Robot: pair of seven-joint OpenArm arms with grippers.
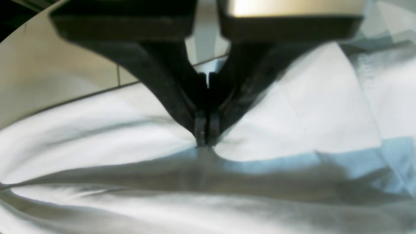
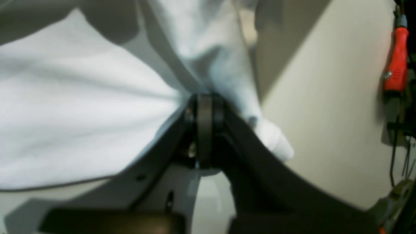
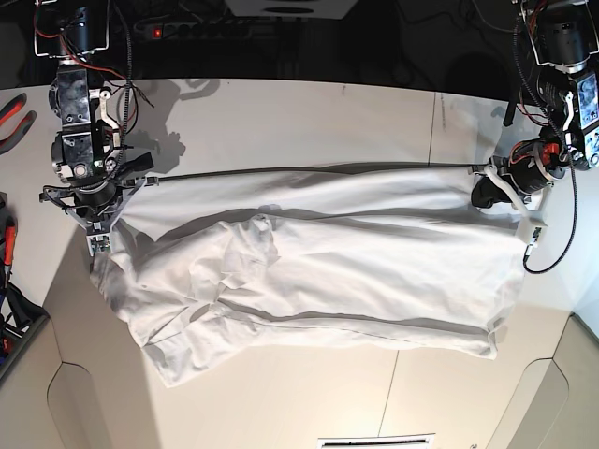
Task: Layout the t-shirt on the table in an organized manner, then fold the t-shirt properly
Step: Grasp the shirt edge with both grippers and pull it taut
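Shirt [image 3: 318, 271]: white, stretched wide across the middle of the table [image 3: 281, 112], held up along its far edge between the two grippers, near part draped and rumpled toward the near edge.
Shirt, far edge: pulled into a nearly straight taut line running from the table's left side to its right side in the base view.
Shirt, near left: bunched folds and a sleeve-like flap lying loose toward the near-left corner.
Shirt, near right: smoother, ending in a rough corner close to the table's right edge.
Left gripper [image 1: 204, 138]: at the right of the base view, jaws pinched together on a thin bit of shirt cloth; cloth fans out from the tips to both sides in the wrist view.
Right gripper [image 2: 204, 107]: at the left of the base view, jaws closed tight on a gathered wad of shirt; a small lump of cloth pokes out just beside the fingers.
Table: off-white, thin dark seam showing behind the shirt in the left wrist view and near the far-right part in the base view.
Pliers [image 2: 396, 65]: red-handled, off the table's left edge, well apart from the shirt.
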